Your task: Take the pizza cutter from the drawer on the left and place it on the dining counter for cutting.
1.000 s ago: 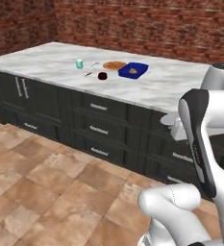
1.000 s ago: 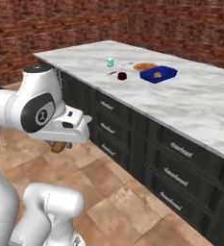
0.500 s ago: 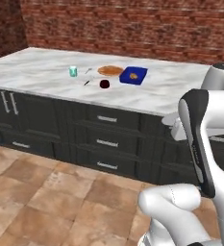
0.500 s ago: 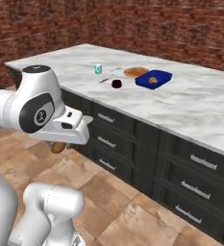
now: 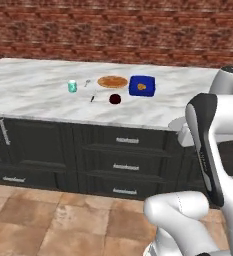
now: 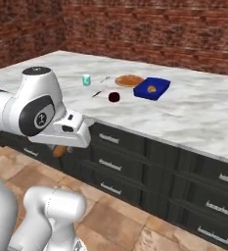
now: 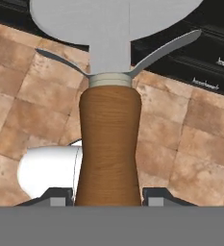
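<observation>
Here the gripper (image 7: 108,199) pinches the cutter (image 7: 109,144) by its brown wooden handle, one dark fingertip (image 7: 56,196) against each side of it. In the hand view the handle runs up from between the tips to a pale collar, two thin grey guard arms flare out to either side, and the grey wheel spreads across the top. Behind it lie brown floor tiles (image 7: 180,144) and the black cabinet fronts.

In the right base view the hand hangs in front of the cabinets, well short of the counter (image 6: 193,112), and a bit of the brown handle (image 6: 59,150) peeks out beneath the white wrist. The cutter is thus in the air above the level of the marble top, not resting on anything.

On the counter (image 5: 33,90) stand a small teal cup (image 5: 72,86), a dark red round item (image 5: 115,98), a flat brown disc (image 5: 112,81) and a blue box (image 5: 141,85), grouped near the middle. Just beside the cup lie two slim utensils, too small to tell apart. Black drawers (image 5: 118,150) with silver bar handles line the base below, all pushed in. A red brick wall (image 5: 113,30) runs behind
</observation>
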